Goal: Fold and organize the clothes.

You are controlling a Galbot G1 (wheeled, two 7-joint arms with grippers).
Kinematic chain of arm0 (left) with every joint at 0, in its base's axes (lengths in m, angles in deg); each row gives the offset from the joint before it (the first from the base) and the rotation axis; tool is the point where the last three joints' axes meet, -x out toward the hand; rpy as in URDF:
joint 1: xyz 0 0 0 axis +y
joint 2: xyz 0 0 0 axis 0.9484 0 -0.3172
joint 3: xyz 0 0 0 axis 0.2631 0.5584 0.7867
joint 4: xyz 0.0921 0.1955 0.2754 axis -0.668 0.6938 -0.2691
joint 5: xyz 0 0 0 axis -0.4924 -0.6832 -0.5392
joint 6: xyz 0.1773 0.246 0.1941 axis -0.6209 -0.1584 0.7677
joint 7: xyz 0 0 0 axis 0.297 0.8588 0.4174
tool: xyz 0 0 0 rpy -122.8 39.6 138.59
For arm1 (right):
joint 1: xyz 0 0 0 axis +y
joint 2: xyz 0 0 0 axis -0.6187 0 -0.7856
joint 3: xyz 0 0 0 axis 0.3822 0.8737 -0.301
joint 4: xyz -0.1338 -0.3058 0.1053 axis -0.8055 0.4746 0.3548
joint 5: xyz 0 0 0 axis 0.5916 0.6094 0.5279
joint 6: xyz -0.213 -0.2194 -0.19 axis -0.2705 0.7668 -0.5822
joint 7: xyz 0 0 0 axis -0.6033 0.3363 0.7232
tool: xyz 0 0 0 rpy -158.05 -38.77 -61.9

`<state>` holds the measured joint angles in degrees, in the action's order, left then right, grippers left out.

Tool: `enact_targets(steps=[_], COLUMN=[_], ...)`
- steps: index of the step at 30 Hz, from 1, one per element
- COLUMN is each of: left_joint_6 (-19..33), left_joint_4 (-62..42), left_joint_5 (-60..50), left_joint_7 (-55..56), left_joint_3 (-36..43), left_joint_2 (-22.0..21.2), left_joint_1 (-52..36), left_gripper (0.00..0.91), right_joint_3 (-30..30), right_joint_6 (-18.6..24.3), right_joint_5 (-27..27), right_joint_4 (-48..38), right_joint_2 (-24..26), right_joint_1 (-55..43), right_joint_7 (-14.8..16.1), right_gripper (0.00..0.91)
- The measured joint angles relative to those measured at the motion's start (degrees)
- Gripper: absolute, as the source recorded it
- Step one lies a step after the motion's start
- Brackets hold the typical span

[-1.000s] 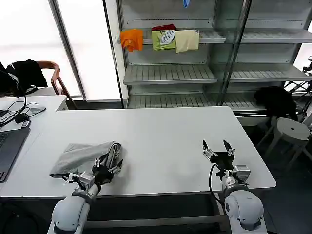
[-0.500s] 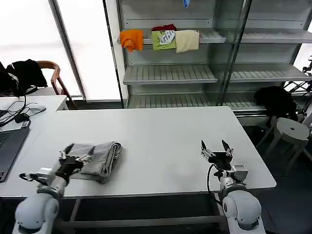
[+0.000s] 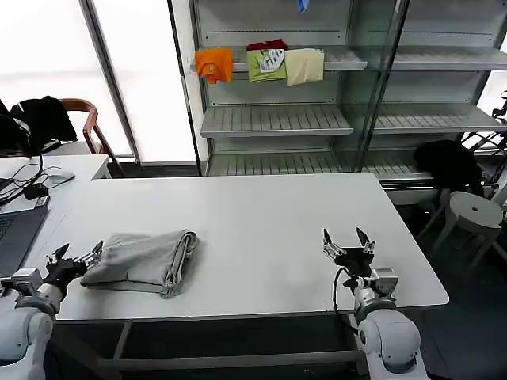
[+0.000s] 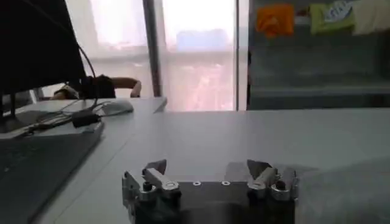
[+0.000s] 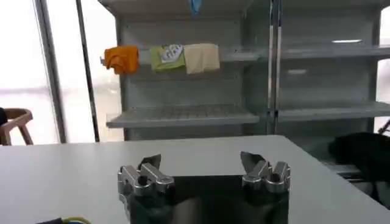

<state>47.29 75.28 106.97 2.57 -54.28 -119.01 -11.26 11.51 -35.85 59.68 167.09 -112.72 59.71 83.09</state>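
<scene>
A light grey shirt [image 3: 146,259] lies folded on the white table [image 3: 261,229], near its front left. Its edge shows as a grey fold [image 4: 347,195] in the left wrist view. My left gripper [image 3: 75,257] hovers just beyond the shirt's left end, open and holding nothing. In its own view the left gripper [image 4: 207,167] has bare tabletop between its spread fingers. My right gripper [image 3: 347,241] is parked open near the front right edge of the table, far from the shirt. In its wrist view the right gripper [image 5: 201,161] also holds nothing.
A laptop [image 3: 14,237] and cables [image 3: 36,190] lie on the side desk at the left. Metal shelving [image 3: 277,119] behind the table holds orange [image 3: 214,63], green [image 3: 266,63] and cream [image 3: 304,66] folded clothes. A white stool [image 3: 475,210] stands at the right.
My left gripper has let go of the shirt's right end and swung left across it to beyond its left end. The shirt has settled flat. The right gripper shifted slightly.
</scene>
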Motion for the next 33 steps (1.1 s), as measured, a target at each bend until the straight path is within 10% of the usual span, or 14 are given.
enact_targets(steps=[15, 19, 20, 22, 33], left_joint_6=[-1.4, -1.4, -1.3, -1.1, -0.7], left_joint_4=[-1.8, -1.8, -1.8, -1.7, -1.2], left_joint_5=[0.9, 0.5, 0.3, 0.0, -0.5], left_joint_7=[-1.2, -1.6, -1.8, -2.1, -3.9], left_joint_3=[0.3, 0.6, 0.7, 0.8, 1.2], left_joint_2=[-1.3, -1.5, -1.6, -1.7, -2.2], left_joint_1=[0.4, 0.8, 0.9, 1.2, 2.1], left_gripper=[0.907, 0.584, 0.312, 0.050, 0.010], right_joint_3=[-0.1, 0.1, 0.1, 0.2, 0.1], right_joint_6=[0.4, 0.4, 0.3, 0.3, 0.2], right_joint_5=[0.0, 0.2, 0.2, 0.3, 0.6], right_joint_4=[0.6, 0.8, 0.8, 0.9, 1.3], right_joint_2=[0.1, 0.0, 0.0, -0.1, -0.2], right_joint_1=[0.6, 0.6, 0.6, 0.6, 0.9], right_joint_7=[0.0, 0.0, 0.0, 0.0, -0.2], right_gripper=[0.907, 0.907, 0.907, 0.907, 0.907])
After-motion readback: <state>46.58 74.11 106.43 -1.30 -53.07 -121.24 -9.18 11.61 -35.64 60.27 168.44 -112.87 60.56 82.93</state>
